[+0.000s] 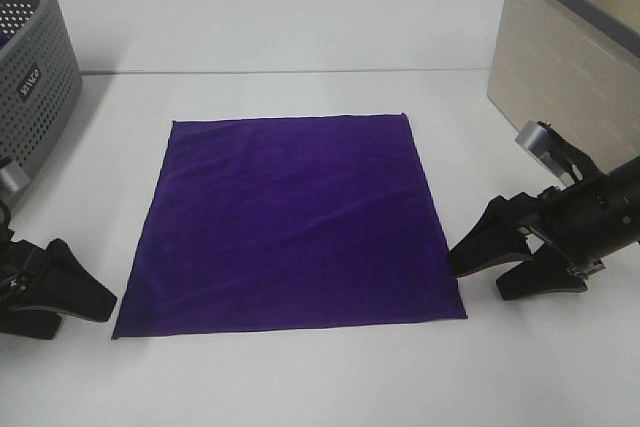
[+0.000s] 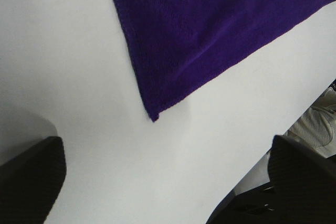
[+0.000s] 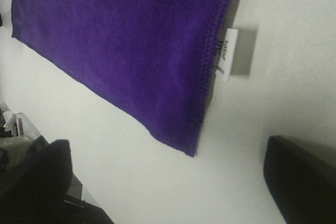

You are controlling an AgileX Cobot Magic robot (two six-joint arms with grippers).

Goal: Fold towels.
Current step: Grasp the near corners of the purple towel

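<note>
Task status: no fold made yet. The deep purple, velvety square towel (image 1: 290, 222) lies flat between the two end effectors, with one near corner just ahead of each, untouched. Left end effector (image 1: 88, 313) – jaws spread, holding nothing. Right end effector (image 1: 477, 277) – jaws spread, holding nothing, with the small white tag (image 3: 227, 53) just ahead. All folds are outstanding. Surface: plain white tabletop (image 1: 300, 387). A grey perforated plastic basket (image 1: 35, 77) stands beyond the left end effector and a beige bin (image 1: 565, 57) beyond the right.
</note>
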